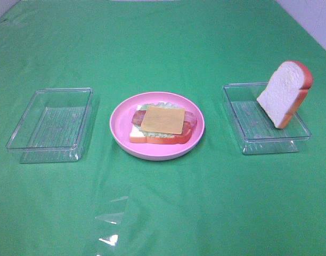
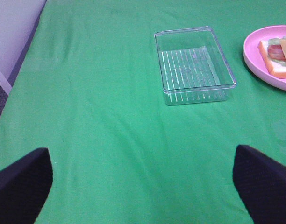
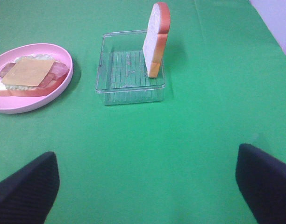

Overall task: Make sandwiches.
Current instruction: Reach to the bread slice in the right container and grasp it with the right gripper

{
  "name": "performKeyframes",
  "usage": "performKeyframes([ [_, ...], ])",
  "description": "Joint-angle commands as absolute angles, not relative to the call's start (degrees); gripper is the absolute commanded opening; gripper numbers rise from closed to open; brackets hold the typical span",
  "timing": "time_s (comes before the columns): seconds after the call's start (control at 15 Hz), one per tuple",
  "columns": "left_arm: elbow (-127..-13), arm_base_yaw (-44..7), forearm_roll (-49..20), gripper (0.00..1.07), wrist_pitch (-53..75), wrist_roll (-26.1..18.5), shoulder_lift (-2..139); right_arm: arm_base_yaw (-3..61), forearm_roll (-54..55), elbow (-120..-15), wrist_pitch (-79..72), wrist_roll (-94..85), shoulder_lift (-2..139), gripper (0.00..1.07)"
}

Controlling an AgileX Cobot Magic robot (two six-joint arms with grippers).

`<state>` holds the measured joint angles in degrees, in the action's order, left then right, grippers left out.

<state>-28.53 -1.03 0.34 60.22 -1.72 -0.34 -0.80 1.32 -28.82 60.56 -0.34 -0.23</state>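
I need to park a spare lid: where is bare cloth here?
Free: the green cloth in front of the pink plate, and behind it. Tighter: the gaps between the plate, left tray and right tray holding the bread slice.

Item count on the tabletop point(image 1: 163, 213):

- Clear plastic trays: two, a left tray point(image 1: 51, 125) and a right tray point(image 1: 264, 120).
- Pink plate point(image 1: 120, 133): one.
- Bread slices: two, a bottom slice point(image 1: 139, 137) on the plate and a loose slice point(image 1: 285, 93) standing in the right tray.
- Cheese square point(image 1: 163, 119): one.
- Lettuce layer point(image 1: 164, 105): one.
- Bacon strips point(image 1: 138, 116): number cannot be told beneath the cheese.
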Motion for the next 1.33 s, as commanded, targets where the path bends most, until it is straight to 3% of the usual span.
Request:
performKeyframes([
  [0.07,-28.36,-1.09,0.0,0.97,60.28,-1.32,-1.2,-0.8,1.38,-28.65,60.28,0.0,-1.2,0.98],
  [0.47,-28.36,-1.09,0.0,0.97,60.28,-1.32,-1.2,-0.8,1.26,-29.68,60.79,1.38,4.01,0.98],
  [0.73,-28.36,-1.09,0.0,0.97,60.28,-1.32,-1.2,-0.8,3.78,-37.64,60.91,1.15,29.62,0.98],
  [0.87,-28.36,-1.09,0.0,0.97,60.28,-1.32,-1.2,-0.8,3.44,-44.69,59.7,0.92,44.12,0.97],
  [0.93,-28.36,-1.09,0.0,0.97,60.28,-1.32,-1.2,-0.8,3.5,-53.06,58.73,0.92,57.75,0.97],
  [1.33,-28.36,-1.09,0.0,0.97,60.28,-1.32,-1.2,-0.8,3.61,-73.51,58.96,-0.46,82.85,0.97],
])
